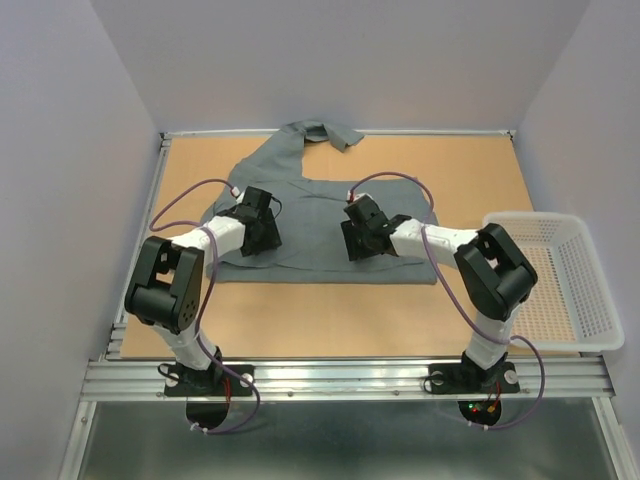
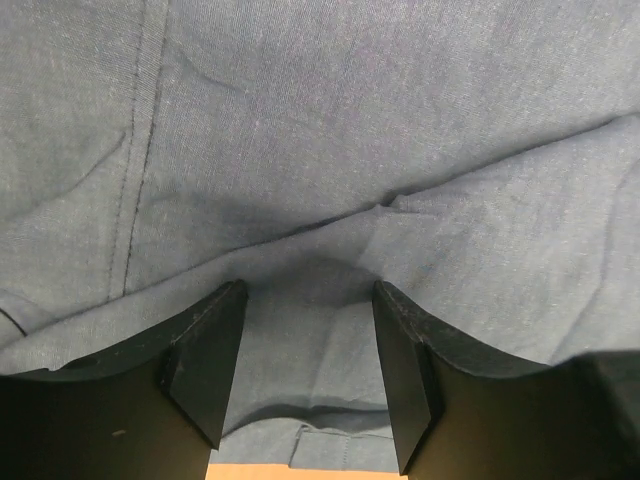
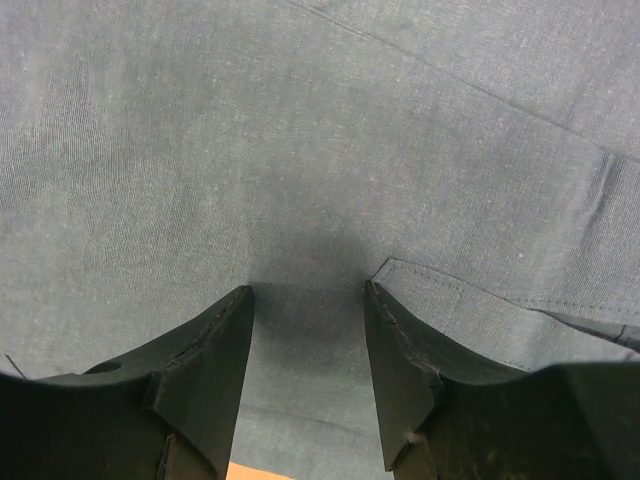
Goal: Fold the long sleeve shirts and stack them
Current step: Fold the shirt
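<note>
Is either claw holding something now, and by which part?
Nothing is held. The left claw and right claw both stand open over the plain grey cloth button-up shirt, whose fabric lies unpinched between their fingers.

Bare tan tabletop (image 1: 330, 320) free along near edge and right of flat grey cloth shirt (image 1: 310, 215). White mesh plastic basket (image 1: 600, 300) blocks right edge; pale walls (image 1: 60, 150) enclose three sides.
</note>
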`<state>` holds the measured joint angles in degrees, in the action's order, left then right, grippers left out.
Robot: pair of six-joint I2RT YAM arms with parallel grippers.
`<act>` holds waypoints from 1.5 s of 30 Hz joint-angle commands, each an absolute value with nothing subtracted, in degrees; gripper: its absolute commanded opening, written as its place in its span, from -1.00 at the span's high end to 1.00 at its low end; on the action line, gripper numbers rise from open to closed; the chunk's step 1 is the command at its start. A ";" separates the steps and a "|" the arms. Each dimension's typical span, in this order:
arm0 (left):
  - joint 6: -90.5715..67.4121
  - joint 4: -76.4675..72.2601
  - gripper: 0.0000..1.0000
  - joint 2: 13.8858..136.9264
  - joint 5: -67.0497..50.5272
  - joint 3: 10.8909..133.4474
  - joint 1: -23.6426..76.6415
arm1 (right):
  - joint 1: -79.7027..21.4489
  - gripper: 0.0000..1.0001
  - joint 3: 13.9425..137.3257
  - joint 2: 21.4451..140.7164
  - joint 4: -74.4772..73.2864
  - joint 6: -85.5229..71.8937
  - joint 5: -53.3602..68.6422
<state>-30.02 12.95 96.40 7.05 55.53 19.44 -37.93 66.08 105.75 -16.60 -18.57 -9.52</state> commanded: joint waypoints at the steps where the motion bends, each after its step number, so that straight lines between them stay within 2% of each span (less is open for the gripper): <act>1: -28.92 21.09 -0.31 93.52 5.89 50.55 19.69 | -41.48 -0.09 61.44 103.45 -26.44 -19.86 -8.80; 9: -28.92 28.56 -0.31 83.68 1.94 42.63 19.78 | -44.65 -0.10 53.97 95.81 -34.18 -23.91 1.39; 13: -26.91 33.39 -0.33 78.58 3.77 48.23 19.78 | -44.30 -0.11 57.64 93.08 -38.40 -21.46 -1.56; 14: -26.29 33.66 -0.34 78.40 5.87 53.12 18.82 | -42.38 -0.11 61.40 92.90 -38.93 -20.31 -2.10; 18: -24.61 33.05 -0.36 84.79 5.63 67.03 10.48 | -31.23 -0.11 70.21 94.04 -40.17 -17.06 -0.70; 19: -24.70 33.13 -0.37 86.99 5.19 73.06 9.15 | -27.55 -0.11 71.70 95.26 -40.17 -16.44 -4.27; 22: -23.65 31.38 -0.37 95.25 4.40 81.96 6.33 | -23.31 -0.15 77.33 97.64 -40.08 -15.30 -7.47; 26: -16.19 30.85 -0.37 105.19 4.66 90.50 4.75 | -14.87 -0.21 80.07 101.68 -37.89 -16.26 -3.78; 29: -10.39 28.05 -0.37 109.68 4.92 92.72 3.61 | -12.40 -0.36 80.86 102.74 -36.30 -17.22 -3.16; 33: -3.09 22.07 -0.36 111.97 -5.42 91.41 2.99 | -11.25 -0.56 80.68 104.41 -34.72 -18.89 -0.44; 40: 6.06 16.36 -0.37 112.24 -10.80 85.44 0.97 | -11.25 -0.58 78.05 103.89 -32.52 -18.81 3.07; 45: 8.96 17.21 -0.37 115.56 -17.12 87.09 -1.23 | -11.16 -0.58 76.82 103.62 -30.85 -18.81 3.34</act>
